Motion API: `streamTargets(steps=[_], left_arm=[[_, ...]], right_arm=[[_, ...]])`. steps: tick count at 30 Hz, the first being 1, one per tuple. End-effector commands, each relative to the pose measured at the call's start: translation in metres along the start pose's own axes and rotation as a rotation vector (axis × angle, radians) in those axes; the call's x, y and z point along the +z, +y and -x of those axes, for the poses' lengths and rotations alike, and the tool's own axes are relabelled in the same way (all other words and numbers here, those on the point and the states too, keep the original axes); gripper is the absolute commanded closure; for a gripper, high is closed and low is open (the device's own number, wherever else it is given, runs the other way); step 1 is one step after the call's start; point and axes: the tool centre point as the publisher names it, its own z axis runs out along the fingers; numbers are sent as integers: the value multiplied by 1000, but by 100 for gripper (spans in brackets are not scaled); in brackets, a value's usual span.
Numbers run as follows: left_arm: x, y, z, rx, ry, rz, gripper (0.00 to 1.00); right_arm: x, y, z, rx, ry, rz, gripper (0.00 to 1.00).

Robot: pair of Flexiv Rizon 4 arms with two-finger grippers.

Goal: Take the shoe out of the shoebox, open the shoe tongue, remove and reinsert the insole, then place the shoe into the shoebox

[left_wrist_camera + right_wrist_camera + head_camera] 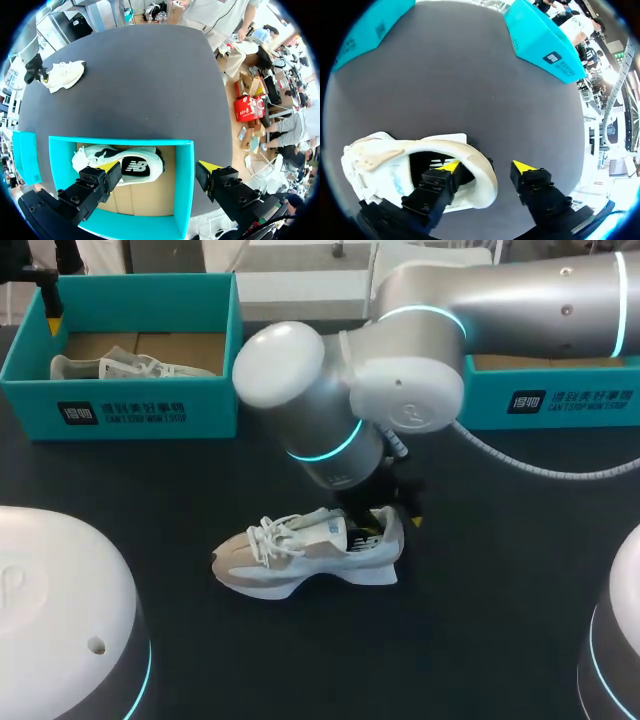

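Right claw (485,167) is held wide over the dark desk (500,620); the left claw (159,167) is likewise spread wide, above the teal shoebox (185,190). The shoe (305,555) is stood on its sole mid-desk, well apart from the shoebox. One right finger is set inside its heel opening, the other outside, clear of the heel. A second shoe (95,155) is laid on its side in the shoebox.

Cream shoe (300,562) upright, outside teal shoebox (150,410)
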Motion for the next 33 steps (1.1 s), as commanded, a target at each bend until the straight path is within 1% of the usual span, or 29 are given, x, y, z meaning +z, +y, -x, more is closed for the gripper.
streamTargets(steps=[1,2,3,4,5,6,7,8,9,10,11,12,14,16,18,20,22,24,33], left_arm=[[0,-1,0,0,2,1,0],[0,-1,0,0,2,1,0],[0,-1,0,0,2,1,0],[0,-1,0,0,2,1,0],[0,-1,0,0,2,1,0],[0,-1,0,0,2,1,0],[0,-1,0,0,2,1,0],[0,-1,0,0,2,1,0],[0,-1,0,0,2,1,0],[0,-1,0,0,2,1,0],[0,-1,0,0,2,1,0],[0,-1,0,0,2,1,0],[0,-1,0,0,2,1,0],[0,-1,0,0,2,1,0],[0,-1,0,0,2,1,0],[0,-1,0,0,2,1,0],[0,-1,0,0,2,1,0],[0,-1,0,0,2,1,0],[0,-1,0,0,2,1,0]], right_arm=[[-35,-6,14,827,71,53,0],[-47,-5,16,800,107,61,0],[-55,-4,18,764,101,61,0],[-60,-3,19,747,136,62,0],[-72,-2,23,722,206,56,0],[-79,-1,26,701,239,41,0],[-87,0,28,639,286,32,0],[-91,1,29,609,290,34,0],[-99,2,32,541,299,40,0],[-106,3,32,495,330,44,0],[-113,4,33,398,355,46,0],[-118,5,32,294,410,43,0],[-128,6,28,73,432,54,0],[-134,9,28,-83,471,50,0],[-142,13,29,-222,476,63,0],[-149,17,30,-347,483,58,0],[-153,20,34,-442,418,45,0],[-154,20,41,-522,301,31,0],[-154,20,41,-522,301,31,0]])
